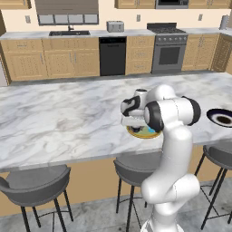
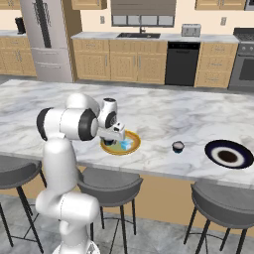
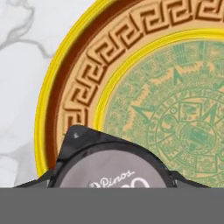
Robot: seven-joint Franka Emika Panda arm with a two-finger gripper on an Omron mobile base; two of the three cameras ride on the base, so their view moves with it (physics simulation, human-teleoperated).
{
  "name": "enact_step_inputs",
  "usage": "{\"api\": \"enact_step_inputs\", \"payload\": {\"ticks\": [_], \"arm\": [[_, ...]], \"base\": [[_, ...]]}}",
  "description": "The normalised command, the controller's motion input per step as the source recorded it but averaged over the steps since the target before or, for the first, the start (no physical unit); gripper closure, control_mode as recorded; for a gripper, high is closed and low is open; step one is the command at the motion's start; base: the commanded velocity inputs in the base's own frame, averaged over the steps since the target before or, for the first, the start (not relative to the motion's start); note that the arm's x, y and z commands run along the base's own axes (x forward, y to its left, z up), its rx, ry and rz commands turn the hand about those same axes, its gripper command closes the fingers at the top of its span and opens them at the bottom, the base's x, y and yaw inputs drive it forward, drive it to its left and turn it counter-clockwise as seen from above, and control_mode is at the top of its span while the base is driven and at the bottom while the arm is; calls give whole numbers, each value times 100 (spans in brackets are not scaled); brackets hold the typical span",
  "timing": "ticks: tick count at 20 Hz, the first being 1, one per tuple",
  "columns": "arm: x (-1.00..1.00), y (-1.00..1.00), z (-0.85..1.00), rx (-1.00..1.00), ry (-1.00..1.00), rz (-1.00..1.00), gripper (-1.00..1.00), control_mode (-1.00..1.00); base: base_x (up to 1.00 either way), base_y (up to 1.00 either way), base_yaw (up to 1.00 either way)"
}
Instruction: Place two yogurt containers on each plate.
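Marble island counter [image 1: 68, 122] | yellow-rimmed plate [image 3: 131, 87] beneath gripper [image 3: 113, 186] | fingers clamp grey-lidded yogurt cup [image 3: 109, 168] | dark yogurt cup [image 2: 178, 147] beside navy plate [image 2: 229, 154]

**Arm and pincer: posture on record**

Arm: white, dark-jointed; rises from the base, elbow folded high, forearm reaching forward and then down. Wrist: bent so the hand points straight downward. Pincer [image 2: 118, 141]: low, directly beneath the wrist; jaws partly apart, closed on a dark yogurt cup [image 3: 111, 168] with a pale lid, seated between the tips.
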Motion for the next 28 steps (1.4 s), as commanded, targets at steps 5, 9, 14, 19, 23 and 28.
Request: {"api": "enact_step_inputs", "payload": {"ticks": [5,9,14,19,23,28], "arm": [[0,0,-10,0,0,0,-100,-100],[0,0,7,0,0,0,-100,-100],[0,0,35,0,-1,0,-100,-100],[-19,0,63,0,-2,0,-100,-100],[-53,0,82,0,-6,0,-100,-100],[-89,9,72,0,-2,0,-100,-100]], "base": [[0,0,0],[0,0,0],[0,0,0],[0,0,0],[0,0,0],[0,0,0]]}}
